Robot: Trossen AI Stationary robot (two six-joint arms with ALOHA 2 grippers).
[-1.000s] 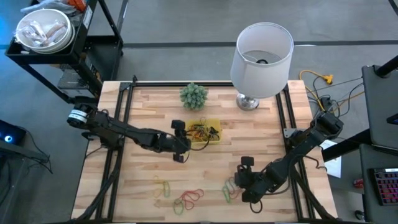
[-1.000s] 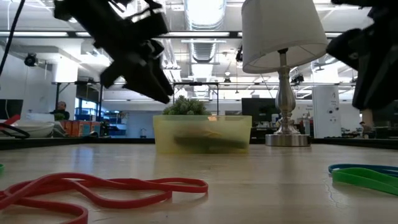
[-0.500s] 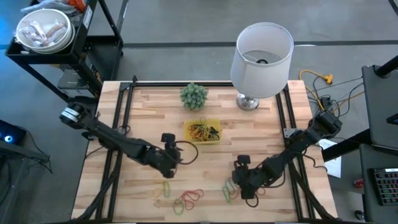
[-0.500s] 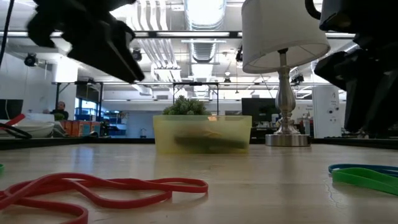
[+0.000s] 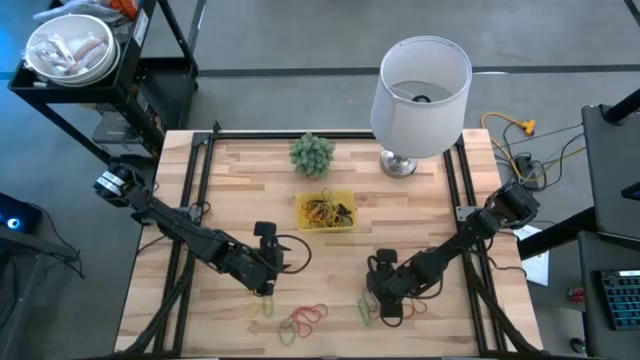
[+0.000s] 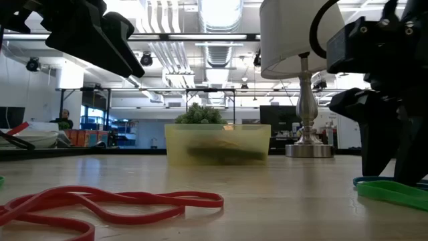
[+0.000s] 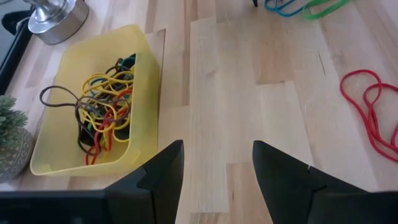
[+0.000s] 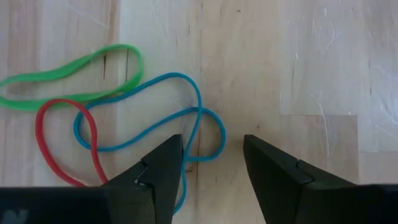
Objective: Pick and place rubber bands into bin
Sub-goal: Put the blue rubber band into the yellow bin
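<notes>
Right gripper [image 8: 211,168], fingers apart, was lowered over a blue rubber band [image 8: 186,118] at the table's [image 5: 420,220] five o'clock. Left gripper [image 7: 214,168], also apart, was held at seven o'clock, the filled bin [image 5: 326,211] lying near centre.

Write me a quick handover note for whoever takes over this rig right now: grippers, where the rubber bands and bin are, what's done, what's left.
Left gripper: open, empty, above bare wood near the bin.
Right gripper: open, empty, low over a blue band lying with a green band and a red band.
Done: a tangle of bands already in the bin.
Left: the loose bands along the table's front edge.
</notes>
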